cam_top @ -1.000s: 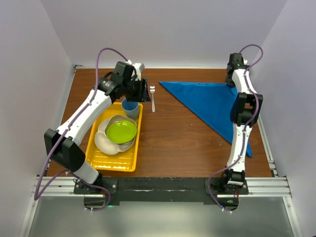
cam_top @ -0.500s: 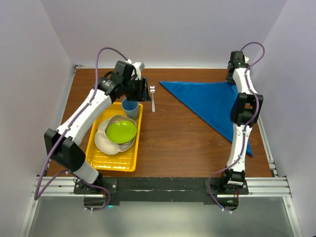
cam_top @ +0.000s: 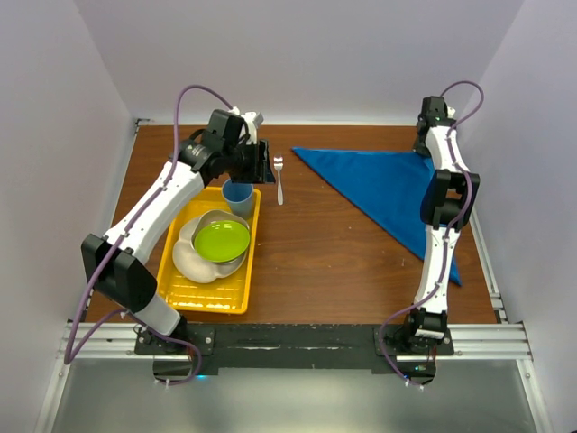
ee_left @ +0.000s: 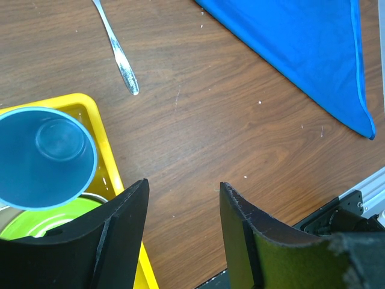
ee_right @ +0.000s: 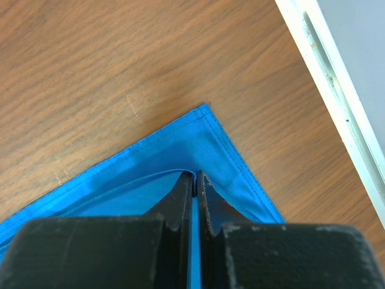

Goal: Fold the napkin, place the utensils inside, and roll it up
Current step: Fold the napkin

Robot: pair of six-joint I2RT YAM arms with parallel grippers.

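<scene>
Yellow tray (cam_top: 180, 287) on left side of bench (cam_top: 315, 248), holds a green bowl (cam_top: 221, 240) stacked on white dishes, blue cup (cam_top: 237, 197) upright at tray's far right corner

Left claw (cam_top: 261, 164) above that corner by the cup, jaws half open, nothing between them; left wrist view shows left claw (ee_left: 182, 192) over bare wood with cup (ee_left: 45, 158) at its left

Fork (cam_top: 279, 180) flat on bare bench just right of left claw, between tray and napkin, touching neither; handle end near tray corner in wrist view (ee_left: 117, 51)

Napkin (cam_top: 379, 185) folded into a triangle, flat on right half of bench, long tip running to near right edge

Right claw (cam_top: 424, 144) at napkin's far right corner, jaws pressed almost together, pinching upper cloth layer just inside the corner (ee_right: 194, 179); napkin (ee_right: 204, 141) corner lies flat on the wood
</scene>
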